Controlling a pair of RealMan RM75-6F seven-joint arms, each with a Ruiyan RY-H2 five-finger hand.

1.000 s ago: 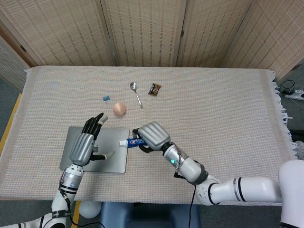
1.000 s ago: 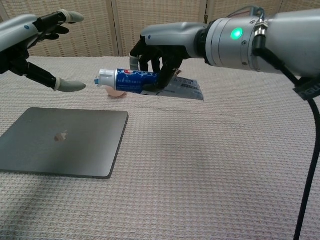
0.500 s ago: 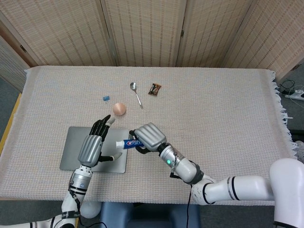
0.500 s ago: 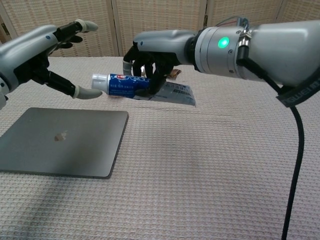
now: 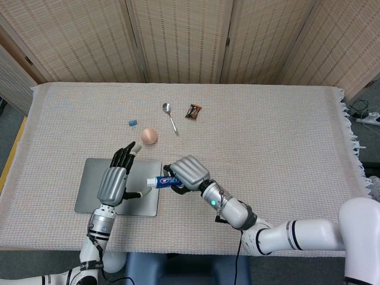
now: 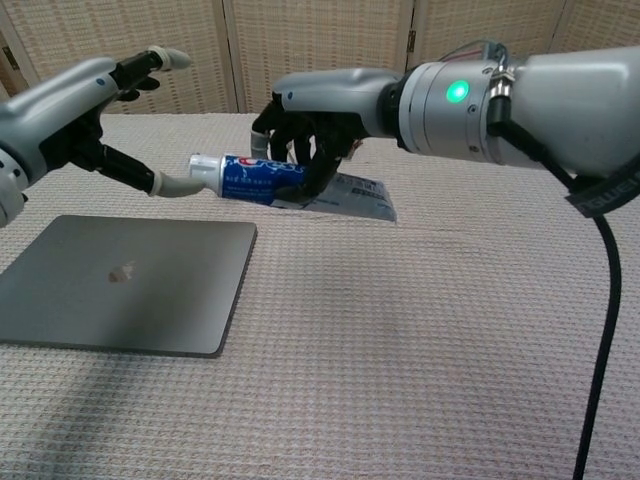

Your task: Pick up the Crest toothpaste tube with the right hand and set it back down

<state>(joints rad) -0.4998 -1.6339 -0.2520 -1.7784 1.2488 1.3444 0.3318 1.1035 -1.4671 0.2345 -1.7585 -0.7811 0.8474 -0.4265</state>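
The blue and white Crest toothpaste tube (image 6: 262,178) (image 5: 164,181) hangs above the table, lying level with its white cap pointing left. My right hand (image 6: 312,128) (image 5: 187,172) grips it around the middle, fingers wrapped under the tube. My left hand (image 6: 88,108) (image 5: 115,178) is open above the laptop, fingers spread, and its thumb tip reaches the tube's cap; whether it touches I cannot tell. The tube's flat crimped end (image 6: 362,196) sticks out to the right of my right hand.
A closed grey laptop (image 6: 120,281) (image 5: 95,196) lies under my left hand. Further back lie an egg (image 5: 149,136), a spoon (image 5: 170,117), a small dark packet (image 5: 193,111) and a small blue item (image 5: 133,123). A woven cloth (image 5: 279,136) covers the table.
My right hand has kept the tube almost where it was. My left hand has moved right towards it, its thumb coming up to the cap.
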